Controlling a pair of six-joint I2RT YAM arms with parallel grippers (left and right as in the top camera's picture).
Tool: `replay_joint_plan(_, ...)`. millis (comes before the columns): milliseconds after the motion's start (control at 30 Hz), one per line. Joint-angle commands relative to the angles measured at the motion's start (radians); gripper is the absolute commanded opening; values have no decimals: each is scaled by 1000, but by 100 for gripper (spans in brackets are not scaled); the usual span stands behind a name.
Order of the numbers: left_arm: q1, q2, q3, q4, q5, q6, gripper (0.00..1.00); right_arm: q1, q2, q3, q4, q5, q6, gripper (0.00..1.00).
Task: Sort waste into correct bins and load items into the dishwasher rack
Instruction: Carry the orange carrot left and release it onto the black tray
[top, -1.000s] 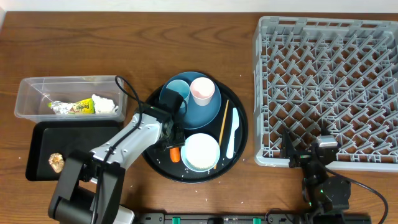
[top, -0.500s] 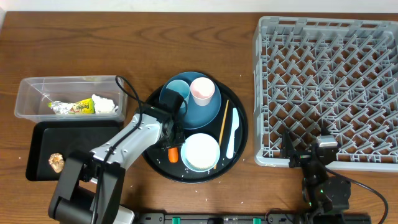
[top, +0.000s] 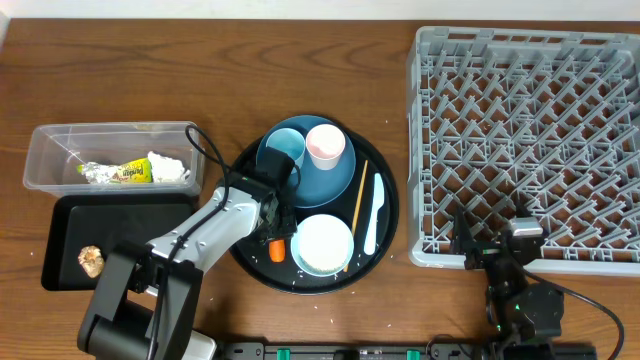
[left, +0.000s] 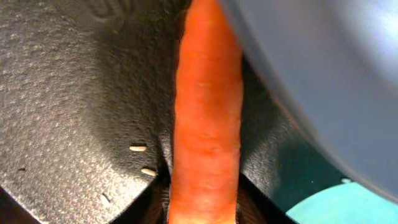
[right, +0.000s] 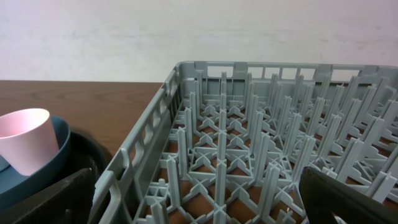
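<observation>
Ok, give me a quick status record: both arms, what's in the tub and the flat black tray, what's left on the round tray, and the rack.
left fingers: at the carrot piece on the round tray, beside the bowl; grip unclear
right fingers: open, by the rack's near edge
tub: wrapper, foil, tissue
flat black tray: brown lump
round tray: plate carrying blue cup and pink cup, bowl, chopstick, white utensil, rice grains
rack: nothing loaded
</observation>
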Motion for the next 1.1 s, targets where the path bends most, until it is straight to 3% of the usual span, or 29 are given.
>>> replay_joint_plan(0,-2,2,-22,2,-20,10,22,1,-6,-2,-3,-3,-8,99)
replay_joint_plan(300,25,-102,56,-108,-20,10,21,1,-6,-2,-3,-3,-8,99)
replay_joint_plan(600,147,-288,113,-278,-20,21,19,1,-6,-2,-3,-3,-8,99)
replay_joint_plan(833,352,-418,113,-351,-20,22,9,1,-6,-2,-3,-3,-8,99)
replay_joint_plan(1067,605,-490,113,-365,-20,21,9,1,-6,-2,-3,-3,-8,99)
